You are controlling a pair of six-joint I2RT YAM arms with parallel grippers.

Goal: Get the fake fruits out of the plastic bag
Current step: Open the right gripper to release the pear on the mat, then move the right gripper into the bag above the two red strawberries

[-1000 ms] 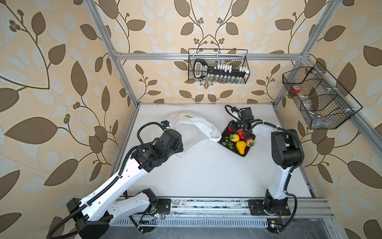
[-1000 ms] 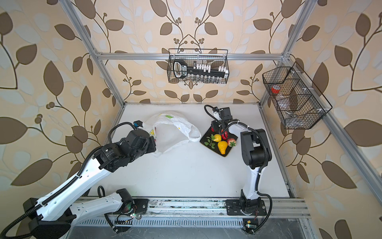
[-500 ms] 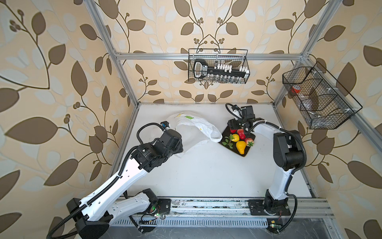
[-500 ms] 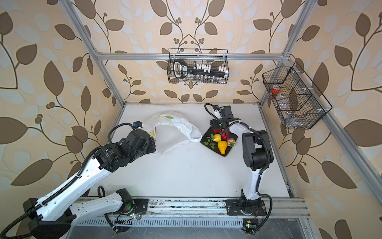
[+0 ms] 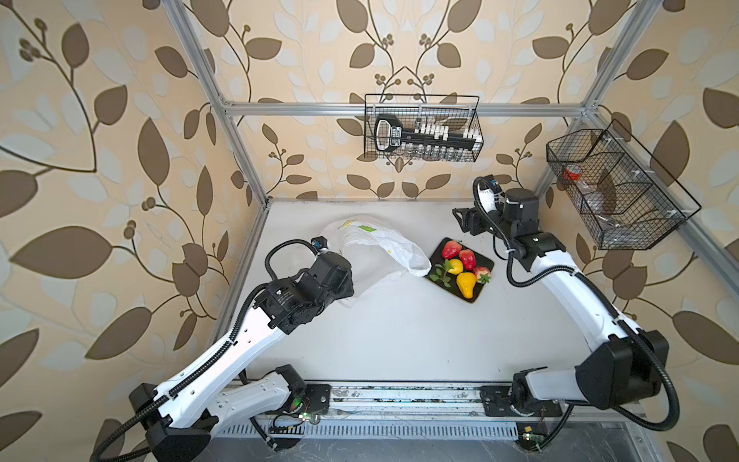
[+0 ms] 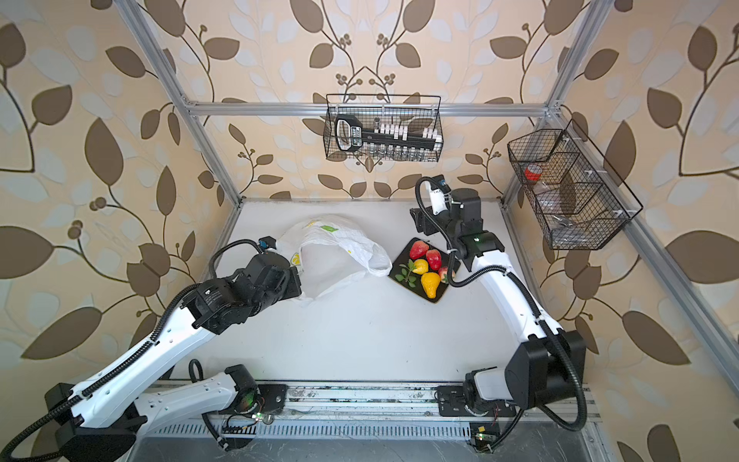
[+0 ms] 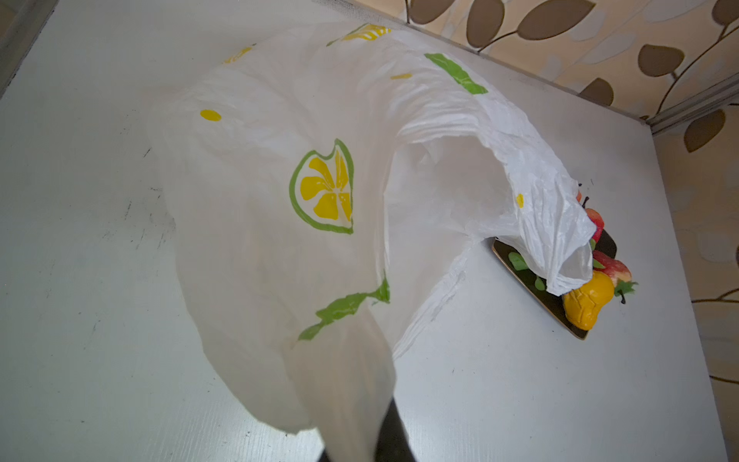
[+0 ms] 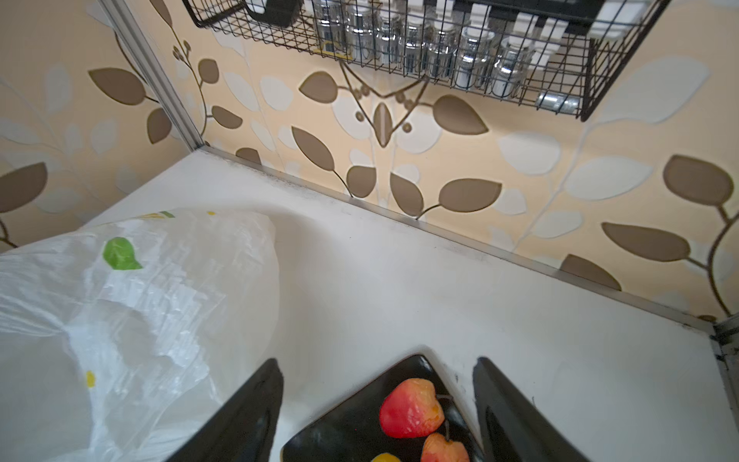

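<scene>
White table (image 5: 400,340) filled the middle of both top views, with leaf-print wallpaper behind. I saw the bag (image 5: 372,248) crumpled at centre, its lower-left edge bunched in my left gripper (image 7: 360,450), which was clamped tight on it. The fruits (image 5: 464,264) I could see sat on the tray (image 5: 451,289) right of centre, beside the bag's handle. My right gripper (image 8: 376,362) hung over the tray's upper corner, fingers spread wide, empty.
</scene>
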